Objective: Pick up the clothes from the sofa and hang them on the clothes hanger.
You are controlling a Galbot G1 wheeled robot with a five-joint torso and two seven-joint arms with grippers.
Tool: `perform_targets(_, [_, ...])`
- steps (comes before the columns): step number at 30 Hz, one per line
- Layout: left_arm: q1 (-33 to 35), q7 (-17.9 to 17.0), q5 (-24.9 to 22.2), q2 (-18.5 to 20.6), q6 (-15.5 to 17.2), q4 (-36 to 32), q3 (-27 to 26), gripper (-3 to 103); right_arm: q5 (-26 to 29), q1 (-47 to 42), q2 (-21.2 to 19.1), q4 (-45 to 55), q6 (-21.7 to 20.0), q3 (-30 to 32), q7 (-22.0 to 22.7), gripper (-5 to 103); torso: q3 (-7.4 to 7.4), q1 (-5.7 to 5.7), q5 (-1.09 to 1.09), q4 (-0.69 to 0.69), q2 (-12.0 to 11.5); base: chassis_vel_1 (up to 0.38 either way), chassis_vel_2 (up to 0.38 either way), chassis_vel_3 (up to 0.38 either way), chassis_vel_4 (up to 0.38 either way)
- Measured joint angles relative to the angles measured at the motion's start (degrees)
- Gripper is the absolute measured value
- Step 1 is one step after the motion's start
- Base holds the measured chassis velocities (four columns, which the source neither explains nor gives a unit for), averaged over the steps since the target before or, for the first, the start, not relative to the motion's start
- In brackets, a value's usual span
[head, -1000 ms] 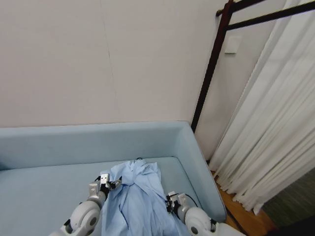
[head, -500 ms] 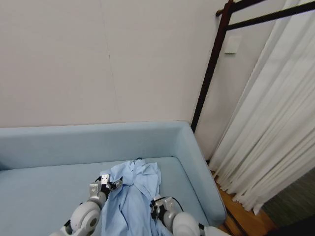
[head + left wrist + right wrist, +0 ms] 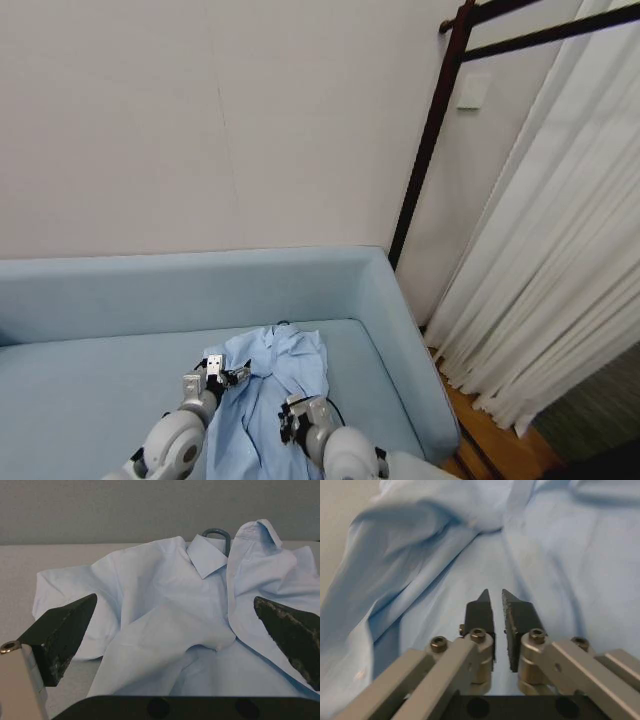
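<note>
Fingers on the left arm (image 3: pixel 65 630) are spread wide, one on each side, with nothing held between them. The light blue shirt (image 3: pixel 170 615) lies in front of them, in the gap between the two tips, and I cannot tell if it touches either one. From the head view, the left fingers (image 3: pixel 234 376) sit at the shirt's left edge.

The right fingers (image 3: pixel 480 617) are pinched almost together, with only a thin slit between the two dark tips. They hang just over the shirt (image 3: pixel 420 545), pointing along its folds. No cloth shows in the slit. From the head view, the right fingers (image 3: pixel 293 420) are over the lower middle of the shirt (image 3: pixel 275 375), near the left ones.

The shirt is spread out and crumpled on the seat of the pale blue sofa (image 3: pixel 120 300), close to the sofa's right arm. Its collar points toward the sofa back. A grey hanger hook (image 3: pixel 217 532) pokes out at the collar, so a hanger is inside the shirt.

Past the sofa's right end stands the dark clothes rack (image 3: pixel 430 140), with its tall post going up and its bars across the top corner. It is well apart from the shirt. White curtains (image 3: pixel 560 250) hang to the right of the rack. A plain wall (image 3: pixel 200 120) is behind the sofa, with a small white wall plate (image 3: pixel 470 90) beside the post.
</note>
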Motion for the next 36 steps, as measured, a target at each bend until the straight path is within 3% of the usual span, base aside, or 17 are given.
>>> perform_targets(2, [0.22,0.28,0.4,-0.04,0.05,0.07,-0.04,100,-0.5,1.24,-0.27,-2.59,0.07,2.34,-3.75,14,0.0,0.0,0.01,0.0,0.0,0.0,0.0,0.0,0.0])
perform_targets(3, [0.46,0.56,0.76,-0.1,0.1,0.14,-0.04,100,-0.95,3.0,-0.43,-6.45,0.42,4.5,-7.57,25,0.0,0.0,0.0,0.0,0.0,0.0,0.0,0.0,0.0])
perform_targets(4, [0.46,0.56,0.76,-0.1,0.1,0.14,-0.04,100,-0.95,3.0,-0.43,-6.45,0.42,4.5,-7.57,25,0.0,0.0,0.0,0.0,0.0,0.0,0.0,0.0,0.0])
perform_targets(7, [1.08,0.87,1.3,-0.25,0.16,-0.06,-0.17,100,-4.22,8.34,0.67,-16.63,2.91,5.25,-14.72,35,0.0,0.01,0.01,0.0,0.0,0.0,0.0,0.0,0.0])
perform_targets(8, [1.08,0.87,1.3,-0.25,0.16,-0.06,-0.17,100,-4.22,8.34,0.67,-16.63,2.91,5.25,-14.72,35,0.0,0.01,0.01,0.0,0.0,0.0,0.0,0.0,0.0])
perform_targets(12, [0.94,0.96,1.51,-0.49,0.17,-0.05,0.3,100,-7.31,13.22,5.42,-27.67,4.78,4.42,-18.6,57,0.01,0.01,0.01,0.01,-0.01,0.0,0.0,0.0,0.0])
perform_targets(17, [0.83,1.2,1.52,-0.44,0.17,0.0,0.62,100,-10.64,15.62,9.58,-35.6,6.41,4.29,-19.79,68,0.0,0.01,0.0,0.01,0.0,0.0,0.0,0.0,0.0])
perform_targets(20, [0.79,1.62,1.52,-0.34,0.15,0.14,0.69,100,-14.92,17.63,13.07,-43.09,8.26,3.74,-21.16,84,0.01,0.01,-0.01,0.0,0.0,0.0,0.0,0.0,0.0])
perform_targets(21, [0.79,1.62,1.52,-0.34,0.15,0.14,0.69,100,-14.92,17.63,13.07,-43.09,8.26,3.74,-21.16,84,0.01,0.01,-0.01,0.0,0.0,0.0,0.0,0.0,0.0])
perform_targets(24, [0.66,1.86,1.52,-0.45,-0.02,0.54,0.71,100,-17.69,17.81,15.1,-45.91,9.21,3.18,-21.39,98,0.01,0.01,0.0,-0.01,-0.01,0.0,0.0,0.0,0.0])
perform_targets(36, [-0.15,2.49,1.52,-0.63,-0.97,1.56,1.25,100,-21.93,17.39,21.99,-48.21,9.6,2.7,-19.99,100,0.0,0.0,0.0,0.01,0.0,0.0,0.0,0.0,0.0])
